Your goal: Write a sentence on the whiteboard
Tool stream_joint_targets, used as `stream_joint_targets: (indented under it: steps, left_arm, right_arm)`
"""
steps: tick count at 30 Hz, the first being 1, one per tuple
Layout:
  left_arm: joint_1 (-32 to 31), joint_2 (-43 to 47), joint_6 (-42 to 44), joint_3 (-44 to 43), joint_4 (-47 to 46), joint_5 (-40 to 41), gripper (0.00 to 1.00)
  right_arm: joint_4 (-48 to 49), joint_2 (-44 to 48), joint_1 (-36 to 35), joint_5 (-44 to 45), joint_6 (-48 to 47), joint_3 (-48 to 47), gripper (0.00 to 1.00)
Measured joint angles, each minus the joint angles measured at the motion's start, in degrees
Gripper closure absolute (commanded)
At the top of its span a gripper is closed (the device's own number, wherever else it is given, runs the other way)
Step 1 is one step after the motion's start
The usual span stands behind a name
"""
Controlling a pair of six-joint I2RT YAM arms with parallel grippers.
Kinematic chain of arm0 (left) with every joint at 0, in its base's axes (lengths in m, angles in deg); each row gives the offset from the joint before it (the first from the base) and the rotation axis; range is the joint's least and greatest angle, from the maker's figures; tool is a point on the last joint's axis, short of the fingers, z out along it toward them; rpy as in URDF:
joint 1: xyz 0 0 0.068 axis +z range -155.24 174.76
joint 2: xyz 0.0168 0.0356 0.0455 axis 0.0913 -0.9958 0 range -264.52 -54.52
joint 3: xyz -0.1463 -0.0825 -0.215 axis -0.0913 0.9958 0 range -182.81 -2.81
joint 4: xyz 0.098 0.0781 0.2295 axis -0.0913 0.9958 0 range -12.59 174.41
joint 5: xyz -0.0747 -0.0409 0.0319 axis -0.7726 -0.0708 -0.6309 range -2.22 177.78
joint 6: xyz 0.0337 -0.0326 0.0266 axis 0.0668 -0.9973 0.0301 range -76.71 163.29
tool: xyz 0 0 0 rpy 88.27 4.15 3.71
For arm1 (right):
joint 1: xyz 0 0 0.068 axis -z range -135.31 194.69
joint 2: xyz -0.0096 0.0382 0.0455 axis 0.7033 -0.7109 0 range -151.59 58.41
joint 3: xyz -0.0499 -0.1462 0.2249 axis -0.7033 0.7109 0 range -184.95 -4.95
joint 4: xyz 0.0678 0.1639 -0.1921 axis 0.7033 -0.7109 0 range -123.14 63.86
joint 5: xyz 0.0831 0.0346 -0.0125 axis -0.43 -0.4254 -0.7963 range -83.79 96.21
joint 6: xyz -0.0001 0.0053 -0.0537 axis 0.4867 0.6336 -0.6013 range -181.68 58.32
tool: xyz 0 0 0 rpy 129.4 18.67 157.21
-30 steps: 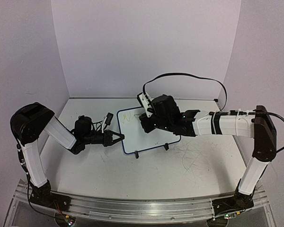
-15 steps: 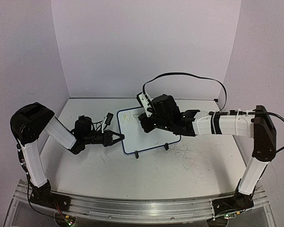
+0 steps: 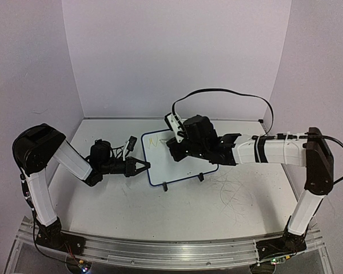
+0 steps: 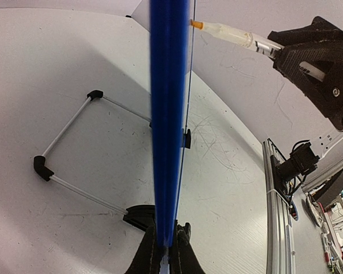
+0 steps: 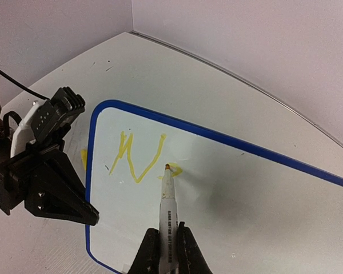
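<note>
Yellow strokes of the sentence (image 5: 138, 160) sit upper left on the whiteboard (image 5: 246, 211), mid-frame from above. Your right gripper (image 5: 167, 242) clamps the marker (image 5: 167, 200); your left gripper (image 4: 168, 251) pinches the board's edge. Pressing hard could tip it or slip it free.

A yellow "N" — start of the sentence (image 5: 150, 159) — on the whiteboard (image 5: 246, 194); small print on the marker (image 5: 167, 200) illegible.

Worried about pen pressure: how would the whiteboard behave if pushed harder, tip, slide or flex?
Probably light and tippy: the whiteboard is propped on a thin wire stand. Likely stiff, since its blue edge runs straight from the left claw. It may slide on the smooth tabletop.
</note>
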Motion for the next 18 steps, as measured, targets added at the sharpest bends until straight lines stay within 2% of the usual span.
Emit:
stream_joint_targets:
  steps: [18]
  left_arm:
    - [0.0,0.0,0.0,-0.02,0.04,0.01,1.0]
  right_arm:
    - [0.42,0.01,-0.94,0.29,0.49,2.13,1.0]
